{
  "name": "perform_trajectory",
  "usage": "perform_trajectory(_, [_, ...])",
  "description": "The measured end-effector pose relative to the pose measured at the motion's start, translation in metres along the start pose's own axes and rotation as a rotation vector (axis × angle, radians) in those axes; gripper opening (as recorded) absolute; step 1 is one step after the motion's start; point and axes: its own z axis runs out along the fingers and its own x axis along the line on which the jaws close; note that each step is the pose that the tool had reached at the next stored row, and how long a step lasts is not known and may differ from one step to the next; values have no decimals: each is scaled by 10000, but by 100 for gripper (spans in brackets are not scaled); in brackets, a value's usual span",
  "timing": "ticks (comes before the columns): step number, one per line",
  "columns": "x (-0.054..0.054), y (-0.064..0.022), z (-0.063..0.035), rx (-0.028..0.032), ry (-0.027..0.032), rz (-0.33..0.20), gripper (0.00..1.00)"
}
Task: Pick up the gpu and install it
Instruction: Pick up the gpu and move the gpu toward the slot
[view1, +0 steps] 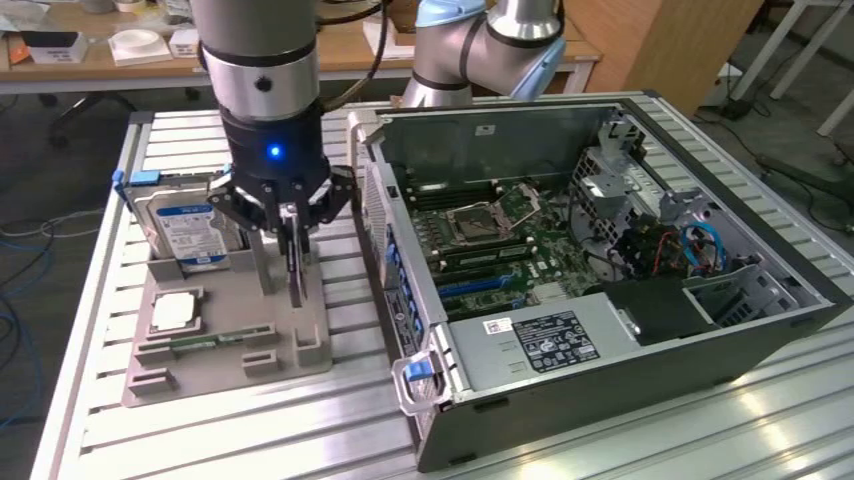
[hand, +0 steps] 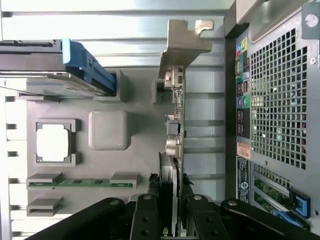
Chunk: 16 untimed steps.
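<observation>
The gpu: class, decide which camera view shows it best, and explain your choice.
The wrist view: the gpu runs edge-on from the gripper to its silvery bracket, with connectors visible. In the exterior view the gpu is a thin dark sliver reaching below the gripper.

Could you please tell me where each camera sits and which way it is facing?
Exterior view: off the arm, high up, looking down at the tray and open case; the arm and gripper show.
Wrist view: on the wrist, looking down along the gripper, shut on the upright gpu.
Shared: gpu, gripper, tray, case.
</observation>
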Motion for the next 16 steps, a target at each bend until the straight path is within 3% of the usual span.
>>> perform_trajectory(6, [-7,10,-237,-27,2,3,27])
perform_trajectory(10, [-30,15,-331,-82,3,3,27])
perform_trajectory(16, [-74,16,-351,-96,9,4,27])
